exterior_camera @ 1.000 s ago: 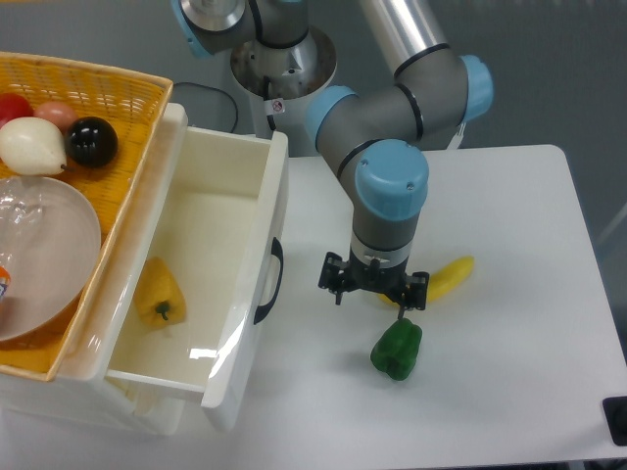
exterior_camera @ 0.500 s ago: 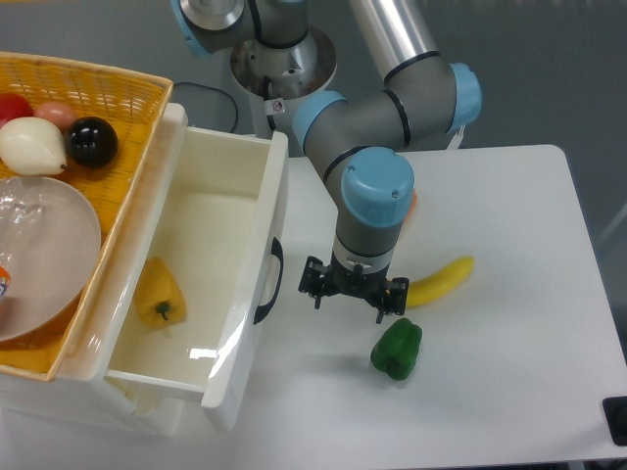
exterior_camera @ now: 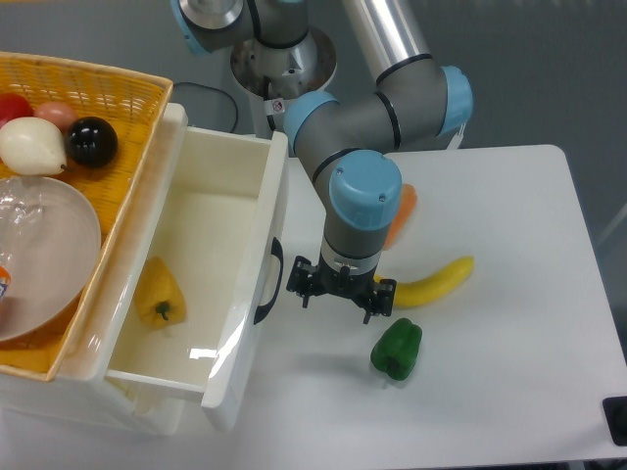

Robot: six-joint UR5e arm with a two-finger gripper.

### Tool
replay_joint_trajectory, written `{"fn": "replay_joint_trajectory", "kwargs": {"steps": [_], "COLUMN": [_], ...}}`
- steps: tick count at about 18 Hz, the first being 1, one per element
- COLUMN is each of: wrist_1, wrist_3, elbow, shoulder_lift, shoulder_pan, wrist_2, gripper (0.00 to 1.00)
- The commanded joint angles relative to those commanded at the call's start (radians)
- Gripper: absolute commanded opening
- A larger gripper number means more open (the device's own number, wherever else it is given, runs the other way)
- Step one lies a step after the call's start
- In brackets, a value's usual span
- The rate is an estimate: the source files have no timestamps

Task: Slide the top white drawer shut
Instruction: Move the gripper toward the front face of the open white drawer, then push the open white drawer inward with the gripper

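The top white drawer (exterior_camera: pixel 257 323) is pulled far out toward the table, a deep glossy tray with a dark curved handle (exterior_camera: pixel 268 282) on its front panel. A yellow pepper (exterior_camera: pixel 159 293) lies inside it. My gripper (exterior_camera: pixel 340 292) hangs just right of the front panel, a short gap from the handle, pointing down over the table. Its fingers stand apart and nothing is between them.
A green pepper (exterior_camera: pixel 397 349) lies just below and right of the gripper, with a banana (exterior_camera: pixel 432 282) and an orange carrot (exterior_camera: pixel 400 210) behind it. A yellow wicker basket (exterior_camera: pixel 118 98) holding fruit and a clear bowl (exterior_camera: pixel 44 257) sits above the drawer at left.
The gripper has moved left across the table, away from the green pepper and banana, toward the drawer's front panel. The carrot has come into view behind the arm. The drawer has not moved.
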Motion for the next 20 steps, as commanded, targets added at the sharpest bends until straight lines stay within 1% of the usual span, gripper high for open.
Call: {"fn": "replay_joint_trajectory", "kwargs": {"steps": [6,16,20], "wrist_1": [-0.034,-0.055,-0.057], "wrist_3": [0.003,0.000,-0.005], "elbow": [0.006,0.006,0.006], "shoulder_lift": [0.009,0.020,0.025], "shoulder_pan": [0.003,-0.003,-0.020], "wrist_2": [-0.031,-0.040,-0.040], "gripper": [1.00,1.00,1.00]}}
